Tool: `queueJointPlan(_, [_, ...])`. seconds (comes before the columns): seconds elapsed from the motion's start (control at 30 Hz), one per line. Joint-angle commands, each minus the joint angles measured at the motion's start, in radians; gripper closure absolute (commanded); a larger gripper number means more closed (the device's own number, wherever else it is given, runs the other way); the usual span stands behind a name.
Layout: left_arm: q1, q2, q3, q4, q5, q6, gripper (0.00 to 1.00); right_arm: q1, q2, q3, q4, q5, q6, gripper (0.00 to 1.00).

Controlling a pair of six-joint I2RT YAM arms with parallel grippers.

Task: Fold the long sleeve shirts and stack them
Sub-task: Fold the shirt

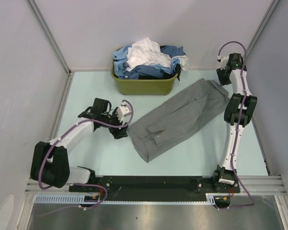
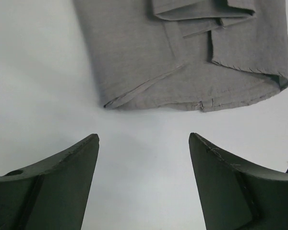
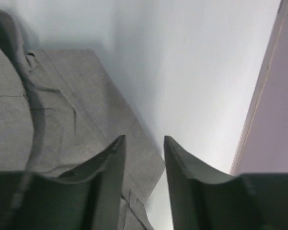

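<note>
Plain mid-grey long sleeve shirt [image 1: 177,120], folded into a strip, lies diagonally on the pale table [image 1: 192,153], far right corner toward near edge, seemingly staged for a crosswise fold; left gripper [image 1: 126,130] wide open beside its near hem, right gripper [image 1: 221,75] slightly parted, empty, over its far end.

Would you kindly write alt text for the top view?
A grey shirt lies partly folded, diagonally on the table, the open left gripper by its near end and the right gripper at its far end. A basket of shirts stands behind.
</note>
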Motion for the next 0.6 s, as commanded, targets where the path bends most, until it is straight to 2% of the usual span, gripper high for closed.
queueJointPlan(0.0, [-0.14,0.002,-0.011,0.076,-0.021,0.138,0.19,-0.027,-0.198,-0.071,0.0,-0.074,0.057,0.5])
queueJointPlan(0.1, [-0.257,-0.004,-0.028,0.085,-0.039,0.265,0.18,-0.041,-0.323,-0.288,-0.044,-0.197,0.14,0.44])
queueJointPlan(0.23, [-0.383,0.002,-0.072,0.094,-0.078,0.397,0.19,-0.076,-0.542,-0.634,-0.032,-0.333,0.281,0.44])
queueJointPlan(0.3, [-0.433,0.013,-0.086,0.107,-0.088,0.44,0.19,-0.105,-0.574,-0.796,-0.023,-0.392,0.321,0.46])
queueJointPlan(0.43, [-0.533,0.018,-0.121,0.159,-0.11,0.454,0.2,-0.132,-0.595,-0.973,0.092,-0.433,0.409,0.49])
queueJointPlan(0.57, [-0.625,0.019,-0.166,0.216,-0.156,0.421,0.2,-0.139,-0.532,-1.011,0.18,-0.467,0.461,0.5])
